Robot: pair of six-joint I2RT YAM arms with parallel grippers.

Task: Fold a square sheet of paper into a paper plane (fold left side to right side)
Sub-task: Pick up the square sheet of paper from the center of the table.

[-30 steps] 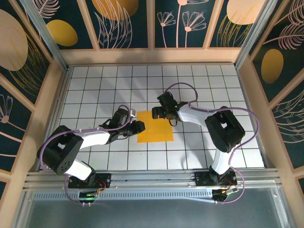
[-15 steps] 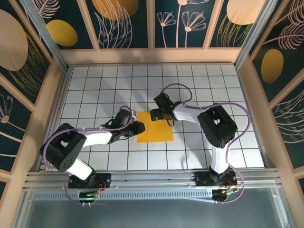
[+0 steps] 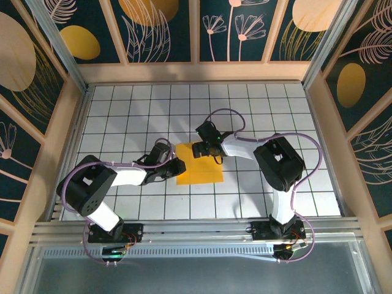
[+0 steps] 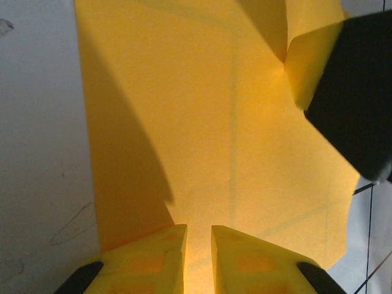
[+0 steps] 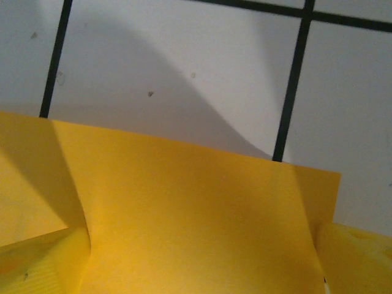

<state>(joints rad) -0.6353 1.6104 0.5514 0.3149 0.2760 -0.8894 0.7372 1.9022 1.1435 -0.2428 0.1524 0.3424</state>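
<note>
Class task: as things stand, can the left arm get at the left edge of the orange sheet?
Probably yes. The left gripper sits right at the left edge of the sheet, its fingers nearly together over it, with nothing between. The right gripper stands open at the far edge, out of its way.

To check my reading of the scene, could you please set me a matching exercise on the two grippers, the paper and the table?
Things: 1 left gripper; 2 right gripper; 3 paper; 4 table.
Descriptions: A white with black grid lines; B at the paper's far edge; C orange-yellow; D at the paper's left edge.
Pairs: 1-D; 2-B; 3-C; 4-A.
</note>
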